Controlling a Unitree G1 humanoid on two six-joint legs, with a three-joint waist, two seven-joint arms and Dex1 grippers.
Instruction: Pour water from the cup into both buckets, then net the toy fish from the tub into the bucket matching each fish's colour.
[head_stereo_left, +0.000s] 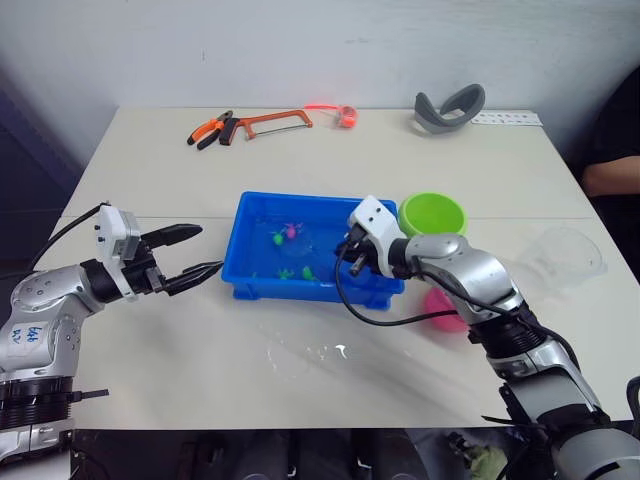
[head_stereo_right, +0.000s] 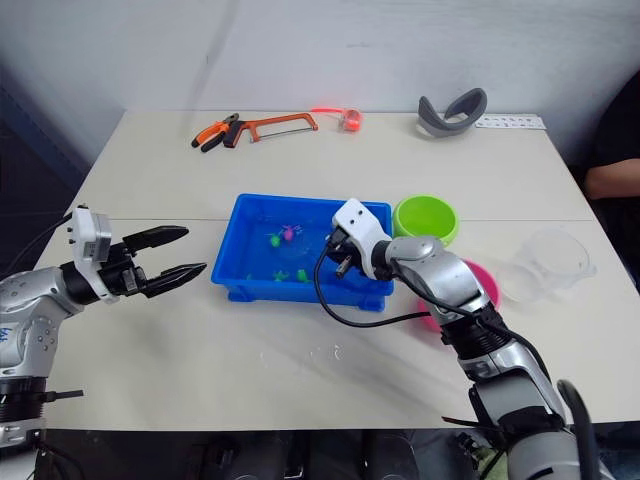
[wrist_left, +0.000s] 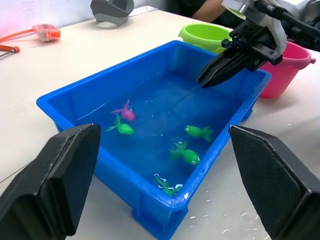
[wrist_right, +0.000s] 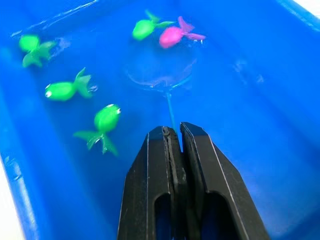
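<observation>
Clamped on the thin handle of the small round hoop net (wrist_right: 161, 75), the right gripper (wrist_right: 173, 131) dips it into the shallow bright blue plastic tub (head_stereo_left: 243, 228) beside a pink toy fish (wrist_right: 175, 34), while the left gripper (head_stereo_left: 195, 252) hovers spread apart just outside the tub.

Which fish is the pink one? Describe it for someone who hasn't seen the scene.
Find the blue tub mid-table. Among the toy fish in its water, look on the side away from the robot, just beyond the net's hoop. The pink fish lies beside a green fish; every other one is green.
</observation>
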